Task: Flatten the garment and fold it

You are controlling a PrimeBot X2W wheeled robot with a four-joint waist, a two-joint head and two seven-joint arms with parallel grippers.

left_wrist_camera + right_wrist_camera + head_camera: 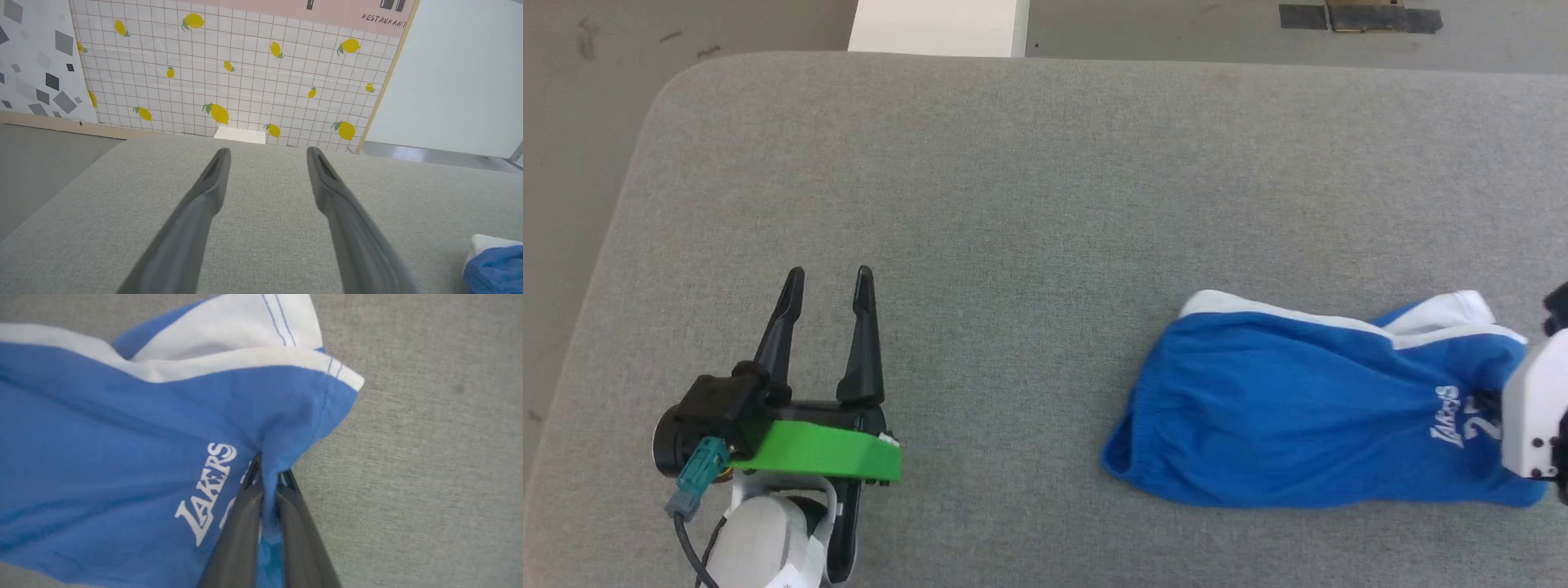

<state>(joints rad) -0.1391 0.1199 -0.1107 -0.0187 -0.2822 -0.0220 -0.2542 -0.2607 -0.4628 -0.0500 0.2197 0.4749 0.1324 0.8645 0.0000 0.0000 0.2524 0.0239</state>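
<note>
Currently: blue basketball shorts [1298,400], folded in half lengthwise, lying toward the right of the grey padded table [1013,180].
Right gripper [269,470]: fingers clamped on a pinch of leg fabric beside the lettering [206,490], probably to pull it flat.
Left gripper [830,278]: fingers apart, holding nothing, well apart from the shorts.
Spreading room: ample, leftward and toward the far edge.

Grey fabric table [1045,204], surroundings
Beyond the table's far edge stood a white block [939,27], a lemon-patterned wall [245,81], and, on the floor [572,122], dark strips [1360,18], perhaps tape.
</note>
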